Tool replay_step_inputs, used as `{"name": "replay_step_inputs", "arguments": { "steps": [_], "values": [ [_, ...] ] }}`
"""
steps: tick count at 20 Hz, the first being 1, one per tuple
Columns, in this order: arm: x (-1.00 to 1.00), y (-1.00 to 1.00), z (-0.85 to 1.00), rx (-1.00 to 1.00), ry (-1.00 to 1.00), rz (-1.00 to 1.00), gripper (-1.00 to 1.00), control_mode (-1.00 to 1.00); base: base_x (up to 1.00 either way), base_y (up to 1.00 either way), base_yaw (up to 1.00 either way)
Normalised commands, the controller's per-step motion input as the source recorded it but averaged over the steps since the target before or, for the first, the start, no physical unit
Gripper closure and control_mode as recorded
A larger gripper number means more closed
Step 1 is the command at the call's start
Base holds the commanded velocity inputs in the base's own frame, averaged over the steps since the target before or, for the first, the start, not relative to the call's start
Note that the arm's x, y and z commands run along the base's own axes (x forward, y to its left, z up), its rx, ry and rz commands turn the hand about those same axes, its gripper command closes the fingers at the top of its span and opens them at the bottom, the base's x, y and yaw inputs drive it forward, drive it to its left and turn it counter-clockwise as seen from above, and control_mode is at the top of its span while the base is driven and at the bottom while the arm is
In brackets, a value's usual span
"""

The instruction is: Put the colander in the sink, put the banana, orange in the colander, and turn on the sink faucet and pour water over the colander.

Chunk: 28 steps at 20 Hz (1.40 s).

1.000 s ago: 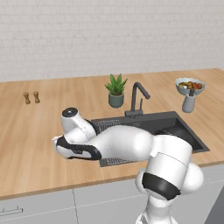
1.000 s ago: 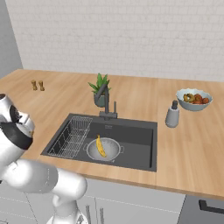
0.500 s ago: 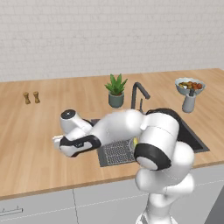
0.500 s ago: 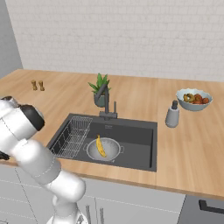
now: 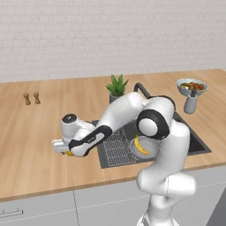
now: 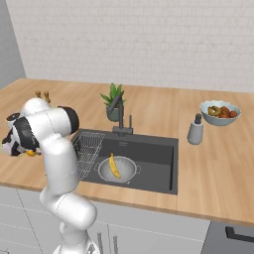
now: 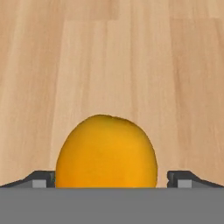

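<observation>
Orange [image 7: 106, 151] sits on the bench [image 7: 131, 65], between the fingertips [image 7: 39, 178] of the gripper [image 7: 111, 179]. Jaws spread wide, one on each side, not yet clamped. Further off, banana [image 6: 114, 165] already lies in the colander [image 6: 130, 171], which sits in the sink [image 6: 154, 156]; faucet [image 6: 120, 115] behind, no water seen. Risk: round fruit could roll or squirt out if the jaws close off-centre or too high.
</observation>
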Motion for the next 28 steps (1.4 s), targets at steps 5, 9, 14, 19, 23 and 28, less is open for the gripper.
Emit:
{"name": "replay_step_inputs", "arguments": {
  "steps": [5, 9, 14, 19, 23, 28],
  "values": [
    [0.25, 0.18, -0.18, 0.00, 0.03, -0.01, -1.00, -1.00, 0.00, 0.00, 0.00],
    [0.12, 0.07, -0.24, 0.00, 0.04, -0.04, 1.00, -1.00, 0.00, 0.00, 0.00],
    [0.01, -0.04, -0.08, 0.00, 0.02, -0.07, 1.00, -1.00, 0.00, 0.00, 0.00],
    [-0.03, -0.49, 0.09, 0.00, 0.00, -0.08, 1.00, -1.00, 0.00, 0.00, 0.00],
    [-0.22, -0.89, 0.77, 0.05, -0.02, -0.02, 1.00, -1.00, 0.00, 0.00, 0.00],
    [-0.52, -1.00, 1.00, 0.20, -0.09, 0.00, 1.00, -1.00, 0.00, 0.00, 0.00]
  ]
}}
